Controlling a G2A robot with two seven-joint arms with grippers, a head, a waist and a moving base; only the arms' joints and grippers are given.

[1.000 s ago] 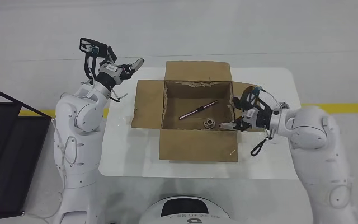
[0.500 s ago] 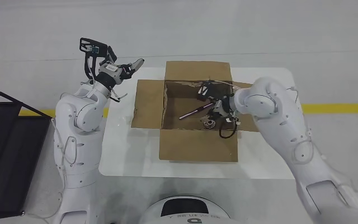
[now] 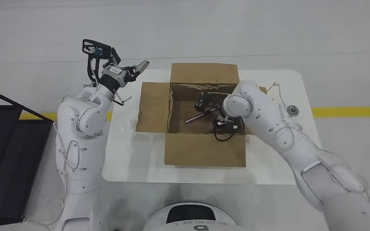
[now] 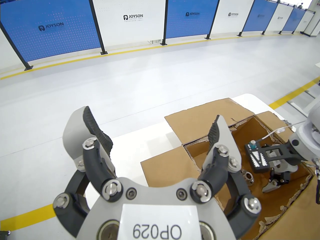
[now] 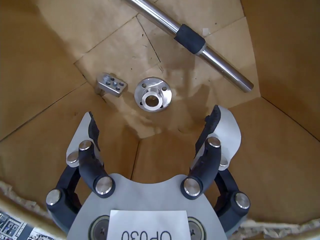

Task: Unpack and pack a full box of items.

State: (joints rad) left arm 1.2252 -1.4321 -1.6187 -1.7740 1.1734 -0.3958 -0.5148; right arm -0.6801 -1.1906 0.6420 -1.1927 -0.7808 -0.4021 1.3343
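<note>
Right jaws open inside the box [image 5: 287, 51]; metal flange [image 5: 151, 97] looks rigid, dense, slick, so best pinched across its rim; left jaws open too.

A white table [image 3: 139, 159] stands on a pale floor [image 3: 243, 29]. A yellow line [image 3: 341, 111] runs out from both sides of the table. A black frame [image 3: 17, 156] stands left of the table. Blue and white panels [image 4: 130, 16] stand far beyond it.

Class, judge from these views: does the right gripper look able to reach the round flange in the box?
Probably yes. The right gripper is open inside the cardboard box, the round flange lies just ahead of its fingertips, and nothing lies between them.
</note>
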